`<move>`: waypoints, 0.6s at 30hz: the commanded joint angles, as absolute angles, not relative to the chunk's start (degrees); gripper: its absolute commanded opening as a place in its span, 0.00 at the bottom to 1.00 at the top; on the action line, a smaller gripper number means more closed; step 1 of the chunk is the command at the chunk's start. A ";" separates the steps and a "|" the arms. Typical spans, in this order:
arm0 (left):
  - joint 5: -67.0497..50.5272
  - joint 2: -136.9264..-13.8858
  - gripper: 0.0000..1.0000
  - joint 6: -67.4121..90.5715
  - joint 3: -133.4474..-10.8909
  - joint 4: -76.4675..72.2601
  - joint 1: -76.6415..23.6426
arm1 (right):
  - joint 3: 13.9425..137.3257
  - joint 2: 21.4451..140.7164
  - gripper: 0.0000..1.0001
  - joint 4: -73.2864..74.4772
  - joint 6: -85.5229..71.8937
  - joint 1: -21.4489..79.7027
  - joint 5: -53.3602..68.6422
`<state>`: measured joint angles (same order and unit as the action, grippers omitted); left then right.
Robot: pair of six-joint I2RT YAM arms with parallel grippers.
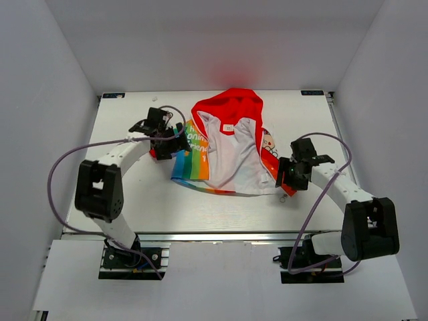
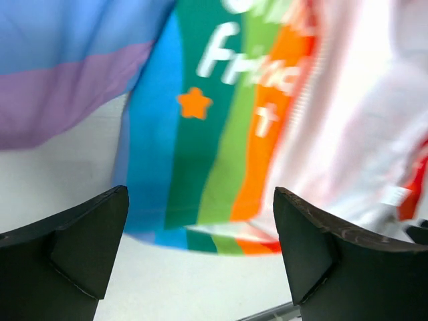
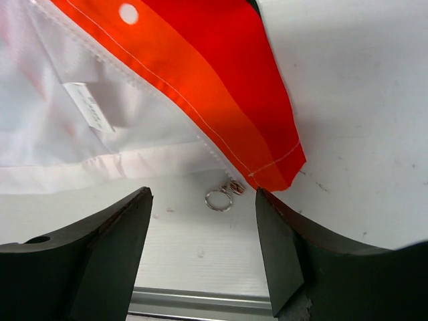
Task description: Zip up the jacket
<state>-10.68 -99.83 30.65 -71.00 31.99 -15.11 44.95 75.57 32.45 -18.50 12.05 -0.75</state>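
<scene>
Closest to the robot, the right gripper (image 3: 202,194) hangs low over the table (image 1: 134,194) at the near right corner of the jacket (image 1: 231,157). Its two fingers are spread wide and hold nothing. Right between them, on the bare table, lies the little metal zipper ring (image 3: 219,198). The ring sits just at the tip of the red front edge (image 3: 274,160) of the jacket, and the white lining (image 3: 80,154) with a small label (image 3: 89,105) shows beside it. A bit farther back, on the other side, the left gripper (image 2: 200,200) is by the rainbow panel (image 2: 194,154). Its fingers are spread wide too, with nothing in them, and they face the stripes and a little orange star (image 2: 194,103). The jacket lies in the middle of the table, flat and wide open, with its white inside facing up. The red hood (image 1: 231,103) is at the far end. The zipper is not done up at all, so the job looks like it is only at the start. I think this step is getting hold of the zipper end. Next, the right gripper needs to go down a little and close on the ring or the red corner. The left side must come over to meet it. The ring is tiny and flat, so the pinch has to be careful.
</scene>
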 commanded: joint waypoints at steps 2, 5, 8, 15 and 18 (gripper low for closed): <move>-9.84 -89.48 0.98 29.88 -69.88 32.96 -15.12 | 45.00 76.90 0.69 34.02 -17.40 12.66 -3.96; -9.76 -86.59 0.98 29.88 -68.04 33.31 -15.12 | 44.39 79.18 0.68 31.30 -17.05 13.01 -2.99; -9.76 -85.17 0.98 29.97 -66.36 33.13 -15.12 | 44.21 81.91 0.66 30.59 -16.61 13.80 -3.34; -8.44 -85.25 0.98 29.97 -66.27 34.27 -15.12 | 44.03 84.37 0.38 31.55 -18.98 15.73 -5.18; -8.09 -84.56 0.98 29.97 -66.18 34.10 -15.12 | 44.03 83.32 0.11 33.31 -20.91 16.34 -7.55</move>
